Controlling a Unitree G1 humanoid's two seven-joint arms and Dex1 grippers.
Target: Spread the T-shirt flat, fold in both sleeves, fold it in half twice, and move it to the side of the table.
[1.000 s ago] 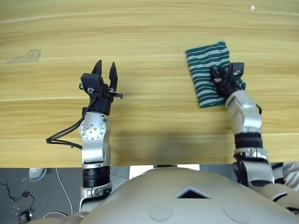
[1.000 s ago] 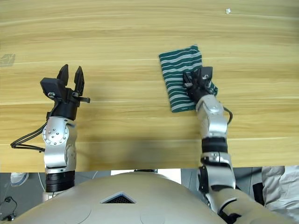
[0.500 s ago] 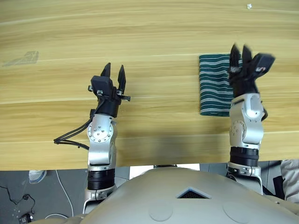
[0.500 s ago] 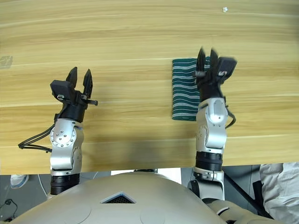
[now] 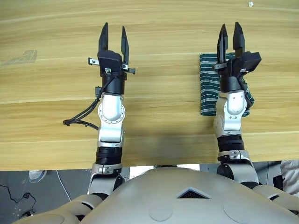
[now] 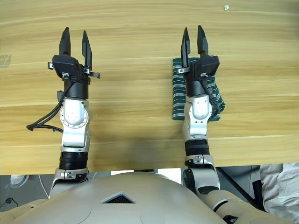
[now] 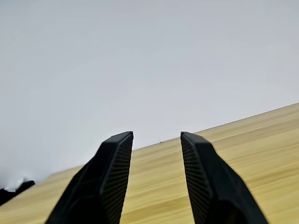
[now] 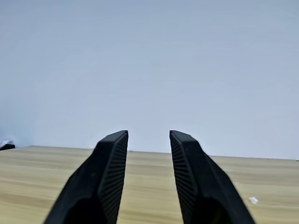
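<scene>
Evidently folded: green-and-white striped T-shirt (image 5: pixel 209 88), compact rectangle on light wooden worktop (image 5: pixel 163 28), long axis running away from robot. Right gripper (image 5: pixel 231 32) raised directly above T-shirt, fingers apart, empty. Left gripper (image 5: pixel 114 35) well apart from T-shirt, fingers likewise apart. T-shirt's arm-hidden edge possibly rumpled.

T-shirt (image 5: pixel 208 88) partly hidden behind right gripper (image 5: pixel 229 34), white speck (image 5: pixel 251 4) perhaps paper

Passage over the mid table (image 5: pixel 163 93); the folded T-shirt (image 5: pixel 208 88) (low, flat) occupies the right side.
</scene>
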